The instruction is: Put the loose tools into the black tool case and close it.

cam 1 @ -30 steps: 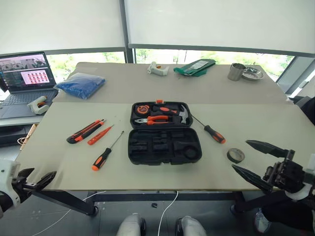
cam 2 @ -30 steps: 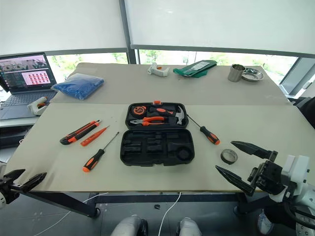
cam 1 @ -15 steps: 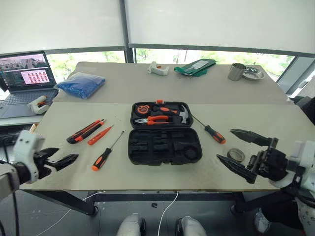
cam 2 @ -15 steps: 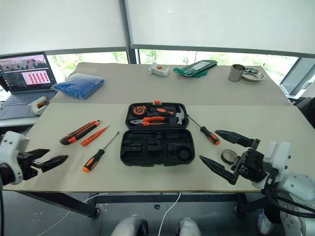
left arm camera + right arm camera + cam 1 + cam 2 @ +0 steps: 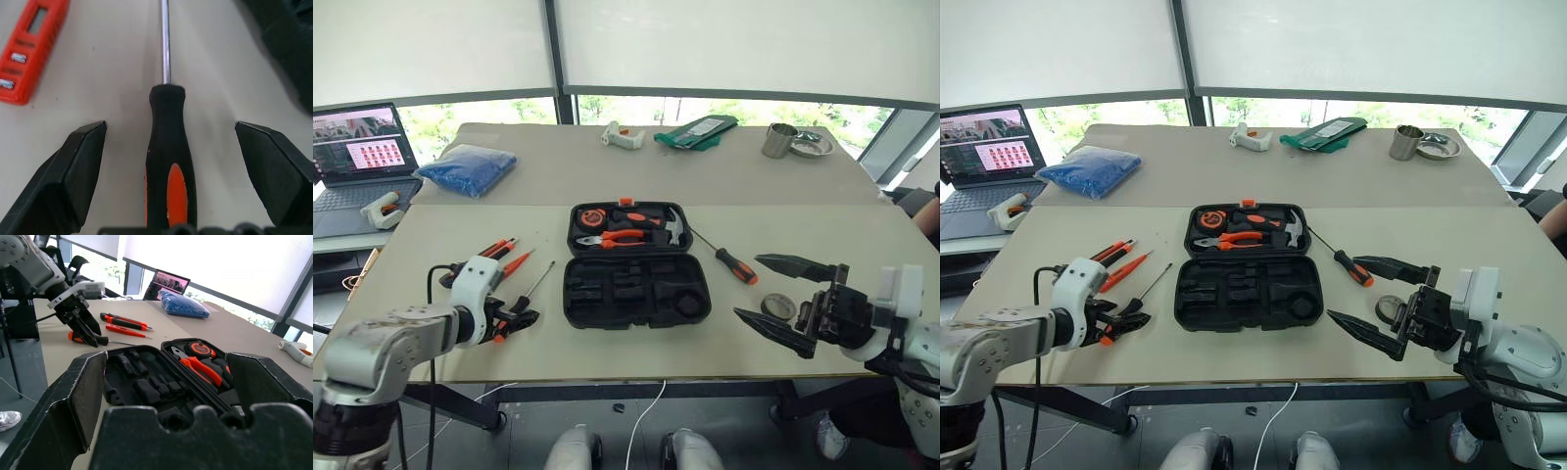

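While the black tool case [image 5: 637, 262] lies open at table centre, its lid half holds orange-handled pliers [image 5: 617, 237], a hammer [image 5: 674, 226] and a tape measure [image 5: 597, 217]; the near half's moulded slots are bare. L gripper [image 5: 168, 161], at about 8 o'clock from the case, has its jaws spread wide either side of a black-and-orange screwdriver [image 5: 168, 161] without touching it; the shaft points away toward 1 o'clock. Just beyond lie the slim orange tester screwdriver [image 5: 514, 264] and utility knife [image 5: 494, 249]. R gripper [image 5: 783, 299], at 4 o'clock, hangs above the table w/ jaws wide apart, holding nothing; grey tape roll [image 5: 777, 305] sits beneath it, second screwdriver [image 5: 729, 258] at 3 o'clock from the case. No readable brand or label on any tool; laptop [image 5: 359, 162] screen at 10 o'clock shows thumbnails too small to read.
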Robot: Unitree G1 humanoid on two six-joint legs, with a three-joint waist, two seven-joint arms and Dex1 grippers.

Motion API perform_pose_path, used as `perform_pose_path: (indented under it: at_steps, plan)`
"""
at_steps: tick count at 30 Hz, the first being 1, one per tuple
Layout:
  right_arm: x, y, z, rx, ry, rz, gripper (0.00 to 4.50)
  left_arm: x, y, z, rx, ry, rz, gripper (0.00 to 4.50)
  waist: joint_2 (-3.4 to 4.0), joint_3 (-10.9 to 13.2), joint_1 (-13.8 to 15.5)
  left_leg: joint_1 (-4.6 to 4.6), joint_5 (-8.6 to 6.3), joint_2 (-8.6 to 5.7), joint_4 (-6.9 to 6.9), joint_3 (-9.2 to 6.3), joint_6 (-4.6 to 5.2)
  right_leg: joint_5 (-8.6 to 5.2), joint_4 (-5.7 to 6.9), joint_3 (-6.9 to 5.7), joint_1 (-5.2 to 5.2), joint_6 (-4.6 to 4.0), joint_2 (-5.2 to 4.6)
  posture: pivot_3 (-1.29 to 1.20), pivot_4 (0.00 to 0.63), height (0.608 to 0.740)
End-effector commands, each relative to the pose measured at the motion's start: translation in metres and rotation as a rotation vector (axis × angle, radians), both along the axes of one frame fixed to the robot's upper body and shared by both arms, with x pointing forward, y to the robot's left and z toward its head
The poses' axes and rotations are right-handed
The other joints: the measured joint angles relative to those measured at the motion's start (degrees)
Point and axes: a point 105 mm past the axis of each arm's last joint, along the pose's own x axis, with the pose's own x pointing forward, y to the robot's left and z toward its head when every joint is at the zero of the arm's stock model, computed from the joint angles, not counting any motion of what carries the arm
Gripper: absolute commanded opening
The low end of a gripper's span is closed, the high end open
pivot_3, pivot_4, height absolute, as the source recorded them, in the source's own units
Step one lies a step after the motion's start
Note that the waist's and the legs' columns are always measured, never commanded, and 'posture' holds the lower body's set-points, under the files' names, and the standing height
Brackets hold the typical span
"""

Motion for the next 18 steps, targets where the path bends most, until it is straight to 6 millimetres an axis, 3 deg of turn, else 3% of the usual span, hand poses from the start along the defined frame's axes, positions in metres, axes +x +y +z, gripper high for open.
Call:
perform_pose_path:
  at_steps: [1,2,7,12,15,18]
  plan:
    - [-0.003,-0.001,0.006,0.001,-0.036,0.021,4.50,0.000,0.003,-0.010,0.019,0.035,0.015,3.11,0.00,0.00,0.10,0.00,-0.03,-0.01,0.00,0.00,-0.07,-0.01,0.03,0.02,-0.01,-0.02,0.00,0.00,0.150,0.740]
    - [-0.004,0.000,0.006,0.008,-0.036,0.034,4.50,-0.001,0.004,-0.011,0.019,0.039,0.011,2.59,0.00,0.00,0.09,0.00,-0.03,-0.01,0.02,0.00,-0.09,-0.02,0.05,0.04,-0.01,-0.03,0.00,0.00,0.150,0.740]
    - [-0.008,0.006,0.002,0.006,-0.036,0.092,4.50,0.005,0.018,-0.001,-0.028,-0.013,0.040,0.80,0.01,-0.01,0.04,0.06,-0.06,0.00,0.02,0.02,-0.13,-0.06,0.14,0.16,-0.05,-0.10,-0.01,0.00,0.150,0.740]
    - [-0.008,0.002,0.002,0.016,-0.047,0.083,4.50,0.019,0.011,0.047,-0.165,-0.203,-0.113,0.74,-0.08,0.05,0.04,0.02,-0.02,0.03,0.05,0.02,-0.20,-0.07,0.29,0.16,-0.15,-0.12,0.04,0.00,0.150,0.740]
    - [-0.003,-0.014,0.004,0.022,-0.048,-0.001,4.50,0.020,-0.016,0.080,-0.130,-0.373,-0.428,0.74,-0.16,0.09,0.30,-0.04,-0.16,0.03,0.07,0.02,-0.45,-0.24,0.28,0.15,-0.20,-0.43,0.03,0.00,0.150,0.740]
    - [0.003,-0.033,0.003,0.005,-0.022,-0.083,4.50,0.023,-0.051,0.090,-0.054,-0.430,-0.701,0.74,-0.15,0.09,0.72,-0.07,-0.19,-0.06,0.07,0.07,-0.42,-0.29,0.19,0.17,-0.15,-0.56,-0.10,0.00,0.150,0.740]
